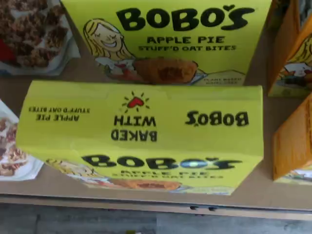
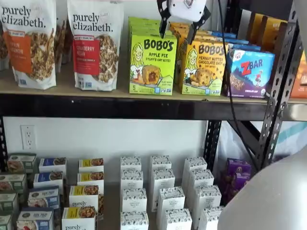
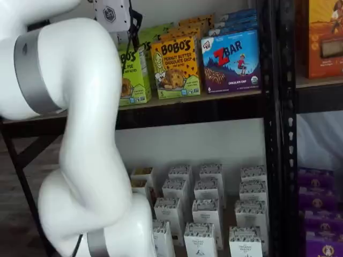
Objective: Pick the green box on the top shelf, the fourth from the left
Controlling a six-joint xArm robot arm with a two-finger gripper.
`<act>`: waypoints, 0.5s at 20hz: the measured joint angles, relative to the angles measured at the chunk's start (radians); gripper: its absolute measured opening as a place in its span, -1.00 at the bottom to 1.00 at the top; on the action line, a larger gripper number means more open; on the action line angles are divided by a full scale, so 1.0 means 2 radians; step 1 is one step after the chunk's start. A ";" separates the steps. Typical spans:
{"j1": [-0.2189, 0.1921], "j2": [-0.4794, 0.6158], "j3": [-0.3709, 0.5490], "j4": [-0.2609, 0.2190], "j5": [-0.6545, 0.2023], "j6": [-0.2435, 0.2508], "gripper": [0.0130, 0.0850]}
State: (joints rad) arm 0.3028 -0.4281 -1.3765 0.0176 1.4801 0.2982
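Tan top shelf (image 2: 115,90): wide-open gripper (image 2: 178,29) hovers just right of the green box (image 2: 152,64) below.

The white arm (image 3: 80,134) hides most of the green box (image 3: 134,75); granola bags (image 2: 29,43) are out of this view.

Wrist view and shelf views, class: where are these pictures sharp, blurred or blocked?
Wrist view: soft overall, the nearer green box has smeared front lettering with a bluish glare spot. One shelf view: evenly lit, labels crisp, the open pincer above the box row, a pale blur in the lower corner. Other shelf view: the white arm blocks much of the frame.
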 joint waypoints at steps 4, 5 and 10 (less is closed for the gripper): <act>0.001 0.014 -0.014 0.001 0.002 0.001 1.00; 0.002 0.017 -0.018 0.000 0.002 0.002 1.00; 0.003 0.039 -0.046 -0.003 0.021 0.004 1.00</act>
State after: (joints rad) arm 0.3080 -0.3508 -1.4678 0.0113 1.5213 0.3054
